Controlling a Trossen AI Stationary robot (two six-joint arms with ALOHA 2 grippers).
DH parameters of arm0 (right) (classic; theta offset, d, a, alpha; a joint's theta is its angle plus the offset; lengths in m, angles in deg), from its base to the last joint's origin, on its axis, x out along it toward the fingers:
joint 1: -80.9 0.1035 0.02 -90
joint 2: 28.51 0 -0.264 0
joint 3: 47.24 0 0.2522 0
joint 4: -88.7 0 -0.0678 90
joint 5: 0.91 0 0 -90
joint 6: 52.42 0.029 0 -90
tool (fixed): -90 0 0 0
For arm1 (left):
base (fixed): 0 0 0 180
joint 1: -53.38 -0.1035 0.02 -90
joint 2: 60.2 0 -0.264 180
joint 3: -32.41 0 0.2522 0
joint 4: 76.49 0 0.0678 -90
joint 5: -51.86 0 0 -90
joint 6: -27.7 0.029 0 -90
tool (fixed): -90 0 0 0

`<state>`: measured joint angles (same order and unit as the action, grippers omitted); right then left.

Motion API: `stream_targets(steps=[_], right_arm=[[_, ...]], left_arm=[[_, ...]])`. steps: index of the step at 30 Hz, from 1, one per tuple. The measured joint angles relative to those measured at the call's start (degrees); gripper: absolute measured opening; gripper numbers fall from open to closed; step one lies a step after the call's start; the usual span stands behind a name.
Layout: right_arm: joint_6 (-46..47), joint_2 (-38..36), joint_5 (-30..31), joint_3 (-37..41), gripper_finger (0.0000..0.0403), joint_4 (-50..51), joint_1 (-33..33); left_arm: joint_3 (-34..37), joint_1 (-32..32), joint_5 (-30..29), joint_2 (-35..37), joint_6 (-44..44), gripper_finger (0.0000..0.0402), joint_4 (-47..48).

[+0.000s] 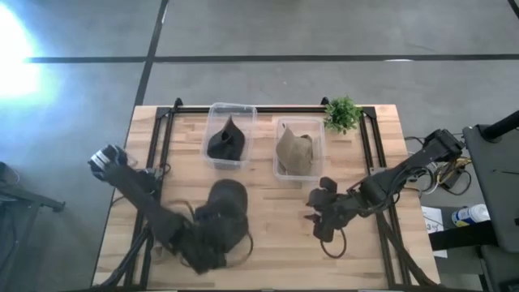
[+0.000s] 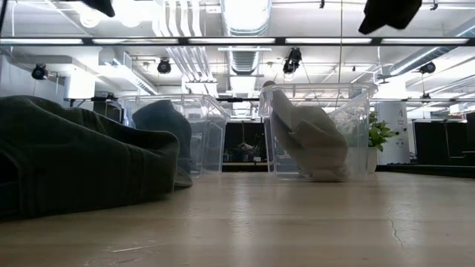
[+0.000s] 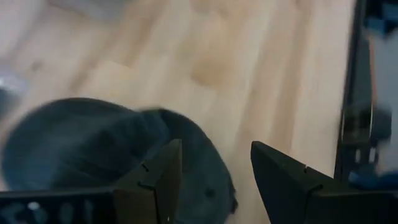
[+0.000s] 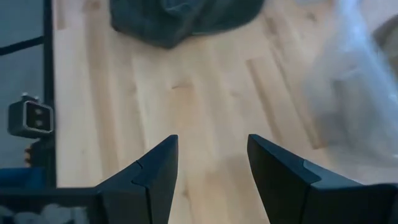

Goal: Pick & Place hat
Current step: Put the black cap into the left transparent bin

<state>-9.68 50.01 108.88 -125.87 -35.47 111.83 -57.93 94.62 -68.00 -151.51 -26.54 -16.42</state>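
Lying on the pale wooden plank table (image 1: pixel 276 243), a dark grey soft fabric hat (image 1: pixel 225 212) sits in the front left part, in front of the two bins. Its cloth looks thick and matte, with rounded folds; in the low view the hat (image 2: pixel 82 159) is a low, slumped mound at the picture's left. Behind it stand two clear plastic bins with thin glossy walls. The left bin (image 1: pixel 230 135) holds a dark crumpled hat (image 1: pixel 226 142); the right bin (image 1: pixel 299 148) holds a tan, folded hat (image 1: pixel 295 152). A small green plant (image 1: pixel 342 113) stands at the table's back edge, just beside the right bin.

The left gripper (image 3: pixel 214 171) hangs over the near edge of the grey hat with its two dark angular fingers (image 3: pixel 158 180) apart. The fingers hold nothing, and whether they touch the cloth cannot be told. The right gripper (image 4: pixel 211 165) is over bare wood in front of the right bin; its fingers are also apart and hold nothing.

In the high view the left arm covers part of the grey hat. The right wrist view cuts off the hat (image 4: pixel 186 18) at the frame edge.
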Motion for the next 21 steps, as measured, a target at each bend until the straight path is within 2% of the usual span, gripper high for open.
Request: stream_targets(steps=[3,7,12,16,18,21], right_arm=[[0.4,0.0,-1.3,3.1,0.0187,-6.6,0.0],[1.1,0.0,-2.1,6.3,0.0187,-14.1,0.0],[3.6,0.0,-2.1,7.3,0.0187,-15.7,0.0],[3.6,0.0,-2.1,7.1,0.0187,-15.7,0.0],[3.6,0.0,-2.0,7.0,0.0187,-15.8,0.0],[3.6,0.0,-1.9,6.9,0.0187,-15.7,0.0]], left_arm=[[-0.3,1.8,0.5,-5.4,1.8,0.0186,2.8],[-2.8,1.1,0.5,-10.8,1.6,0.0186,8.2],[-3.7,-1.4,0.4,-12.4,-1.5,0.0186,9.7],[-3.2,-3.8,0.7,-12.4,-5.8,0.0186,14.7],[-2.7,-5.0,2.8,-12.4,-8.4,0.0186,16.1],[-0.6,-7.2,10.9,-12.3,-9.0,0.0186,13.1]])
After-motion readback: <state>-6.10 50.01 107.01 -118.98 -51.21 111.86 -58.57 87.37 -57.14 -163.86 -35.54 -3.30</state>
